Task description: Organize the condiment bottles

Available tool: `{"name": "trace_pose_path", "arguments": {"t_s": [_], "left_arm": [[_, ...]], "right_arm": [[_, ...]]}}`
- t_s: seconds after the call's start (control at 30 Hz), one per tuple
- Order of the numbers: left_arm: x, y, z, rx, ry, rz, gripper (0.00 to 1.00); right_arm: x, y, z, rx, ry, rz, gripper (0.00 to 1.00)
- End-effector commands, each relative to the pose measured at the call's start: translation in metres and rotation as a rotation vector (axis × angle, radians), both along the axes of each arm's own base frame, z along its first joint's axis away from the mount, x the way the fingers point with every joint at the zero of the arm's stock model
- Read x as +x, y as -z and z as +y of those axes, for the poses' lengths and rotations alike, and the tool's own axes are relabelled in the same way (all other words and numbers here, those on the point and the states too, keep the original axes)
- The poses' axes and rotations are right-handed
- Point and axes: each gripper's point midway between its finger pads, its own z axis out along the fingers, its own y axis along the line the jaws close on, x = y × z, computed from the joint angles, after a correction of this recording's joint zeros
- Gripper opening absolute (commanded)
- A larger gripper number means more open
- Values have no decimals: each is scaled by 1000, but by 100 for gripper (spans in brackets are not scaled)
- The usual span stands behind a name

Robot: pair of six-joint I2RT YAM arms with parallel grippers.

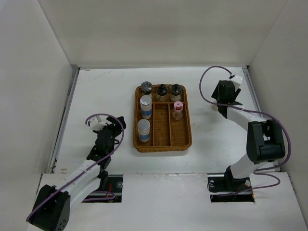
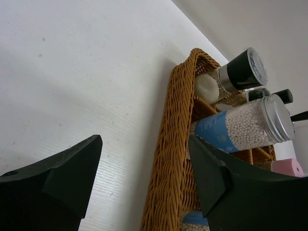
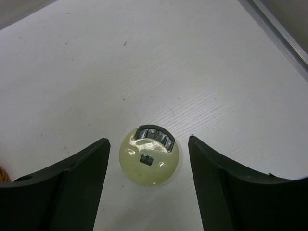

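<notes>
Six condiment bottles stand in the brown wicker tray (image 1: pixel 185 139). A silver-topped shaker (image 1: pixel 146 87) and two black-topped shakers (image 1: pixel 162 89) (image 1: pixel 176 89) fill the back row. Two white blue-labelled bottles (image 1: pixel 146 107) (image 1: pixel 144 130) stand on the left, and the pink-capped bottle (image 1: pixel 178 110) on the right. The cream-capped bottle (image 3: pixel 149 156) stands upright on the table right of the tray, mostly hidden under the arm in the top view (image 1: pixel 214 107). My right gripper (image 3: pixel 147 144) is open directly above it, a finger on each side, not touching. My left gripper (image 2: pixel 144 139) is open and empty beside the tray's left wall (image 2: pixel 173 144).
White walls enclose the table on three sides. A metal edge strip (image 3: pixel 279 33) runs along the table's right side near the right gripper. The left wrist view shows a blue-labelled bottle (image 2: pixel 240 127), a black-topped shaker (image 2: pixel 240 72) and the pink cap (image 2: pixel 286 167) over the tray rim.
</notes>
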Motion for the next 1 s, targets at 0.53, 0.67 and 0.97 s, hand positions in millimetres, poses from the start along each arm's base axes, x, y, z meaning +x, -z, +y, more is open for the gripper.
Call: {"name": "trace_pose_path", "arguments": {"t_s": [0.53,0.67,0.97], "left_arm": [[5,-12,-8,-22,24,-35,72],[5,-13,-9,-28,29,-41,72],[9,-11,-7,-18,18,-35,72]], "right_arm": [[-34,-63,76,49,-158,-147,48],[-77,-68,112,34,-270,-138,48],[-154,-79,202,58,-612,-121,48]]}}
